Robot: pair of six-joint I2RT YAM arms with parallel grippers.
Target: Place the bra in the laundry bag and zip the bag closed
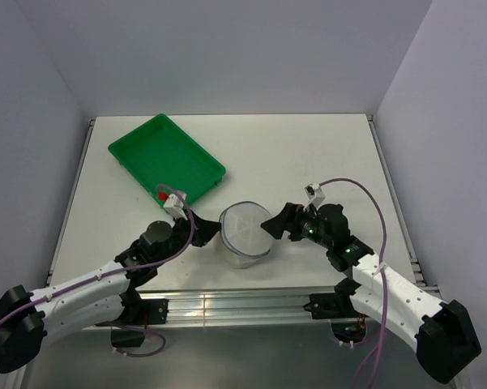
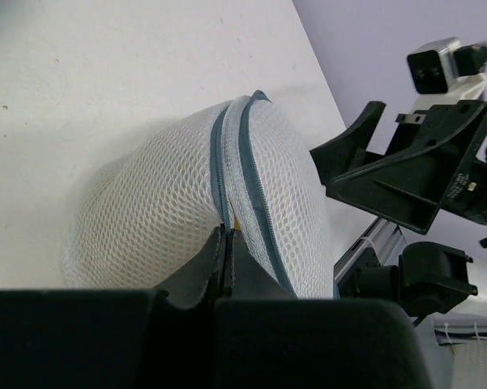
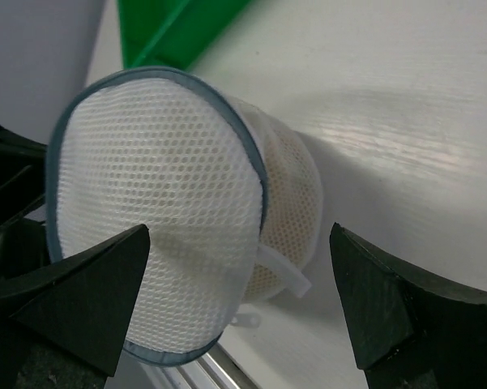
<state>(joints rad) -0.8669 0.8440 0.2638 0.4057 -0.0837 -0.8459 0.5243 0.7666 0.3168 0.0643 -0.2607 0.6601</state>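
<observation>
White table, matte, evenly lit, soft shadows only. Plain pale lavender-grey walls closed it in: left wall at 9 o'clock, back wall at 12, right wall at 3. Aluminium rail ran along the 6 o'clock edge.

Your white mesh laundry bag is sitting drum-like on the bench. The bra is showing faintly yellow inside.
</observation>
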